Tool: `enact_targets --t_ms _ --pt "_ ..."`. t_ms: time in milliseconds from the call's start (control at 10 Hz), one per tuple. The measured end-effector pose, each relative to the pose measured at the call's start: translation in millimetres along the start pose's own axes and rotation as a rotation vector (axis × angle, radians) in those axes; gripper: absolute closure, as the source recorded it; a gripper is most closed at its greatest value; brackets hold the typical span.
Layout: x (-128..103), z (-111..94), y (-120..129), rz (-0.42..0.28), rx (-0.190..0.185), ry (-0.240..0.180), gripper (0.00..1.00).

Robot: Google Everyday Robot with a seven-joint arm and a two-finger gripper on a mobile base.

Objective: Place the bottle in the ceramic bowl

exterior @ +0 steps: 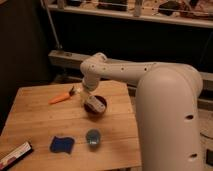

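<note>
The ceramic bowl (94, 106) is a small glossy dark reddish-brown bowl on the wooden table (40, 120), right of centre. The whitish bottle (97, 103) lies tilted in the bowl, resting across its rim. My gripper (89, 96) hangs from the white arm directly over the bowl's back edge, close to the bottle's upper end.
An orange carrot (62, 97) lies at the back of the table, left of the bowl. A small blue cup (92, 137) and a blue cloth (62, 144) sit near the front. A flat white-and-red box (15, 155) lies at the front left corner. The arm's large white body fills the right side.
</note>
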Motion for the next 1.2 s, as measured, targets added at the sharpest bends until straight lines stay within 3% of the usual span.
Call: enact_targets --t_ms 300,500,800,1100,1200 --pt "-18 -26 -5 0.051 0.036 -0.075 0.2" --pt "-24 -45 -13 0.101 0.092 -0.115 0.2" --pt "-23 -73 -44 0.292 0.181 -0.184 0.2" --pt "-6 -113 -87 0.516 0.268 -0.26 0.2" --pt "-2 -120 -93 0.546 0.283 -0.268 0.2"
